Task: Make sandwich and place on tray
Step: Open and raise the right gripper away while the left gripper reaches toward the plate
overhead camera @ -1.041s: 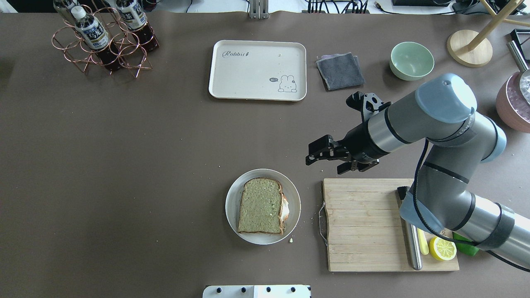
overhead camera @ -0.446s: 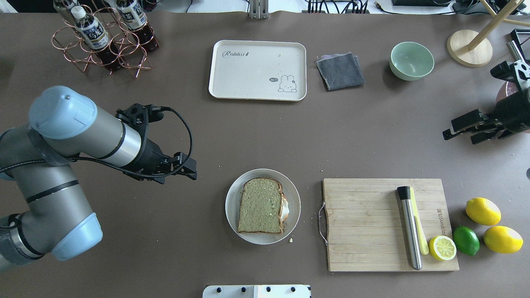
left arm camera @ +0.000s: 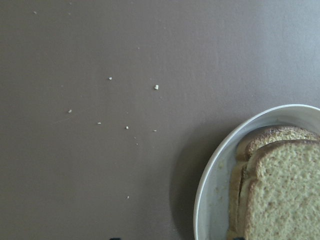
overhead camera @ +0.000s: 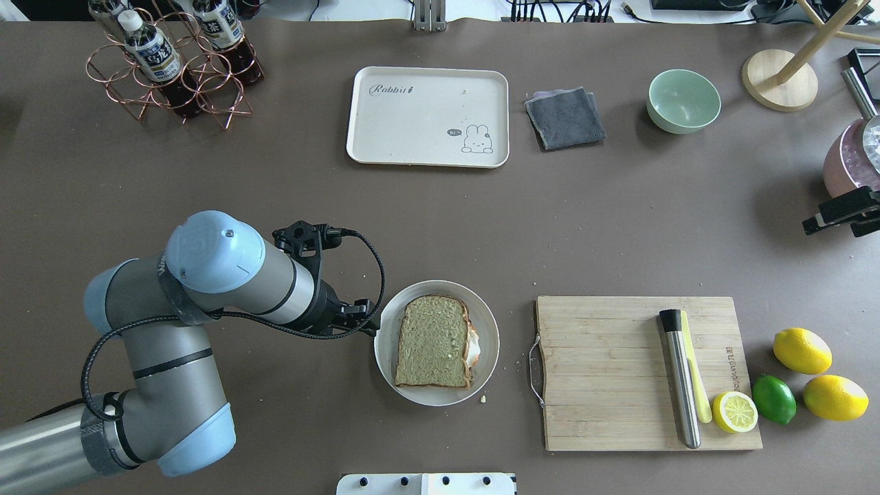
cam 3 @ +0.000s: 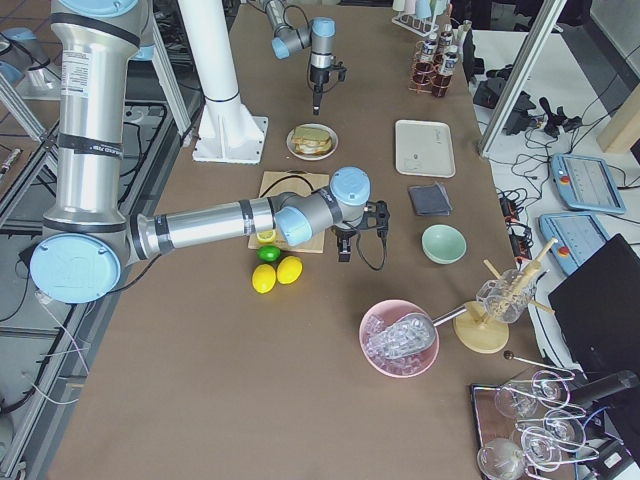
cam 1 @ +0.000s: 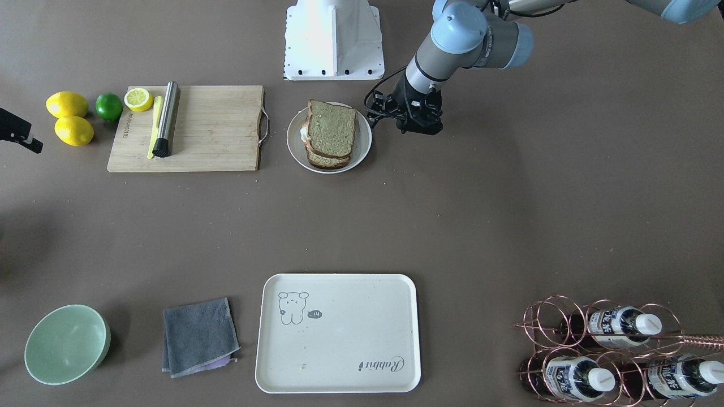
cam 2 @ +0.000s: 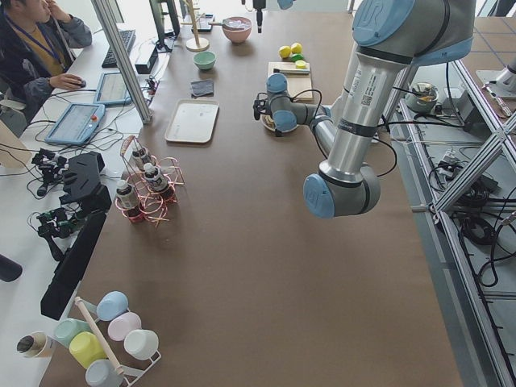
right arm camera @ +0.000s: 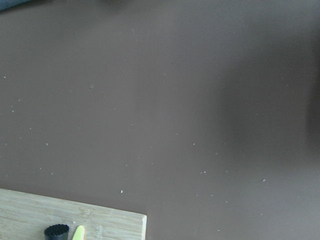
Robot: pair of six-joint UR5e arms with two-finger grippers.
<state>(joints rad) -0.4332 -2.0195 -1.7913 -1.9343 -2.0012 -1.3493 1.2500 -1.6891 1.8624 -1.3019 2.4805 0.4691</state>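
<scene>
The sandwich [overhead camera: 434,342] lies on a round white plate [overhead camera: 482,311] near the table's front middle: two brown-crusted slices with white egg showing at the right side. It also shows in the front view [cam 1: 331,131] and the left wrist view [left arm camera: 280,190]. The cream tray [overhead camera: 412,124] with "Rabbit" script sits at the far middle, with nothing on it. My left gripper [overhead camera: 363,320] points down beside the plate's left rim and looks open and empty. My right gripper [overhead camera: 835,218] is open and empty at the table's right edge.
A wooden cutting board [overhead camera: 605,371] right of the plate carries a steel rod [overhead camera: 680,378] and half a lemon [overhead camera: 734,412]. Lemons and a lime [overhead camera: 773,399] lie beside it. A grey cloth [overhead camera: 565,118], a green bowl [overhead camera: 683,100] and a bottle rack [overhead camera: 172,62] stand at the back.
My right arm has pulled back from beside the plate to the table's right edge. My left arm has come in from the left to the plate's left rim.
</scene>
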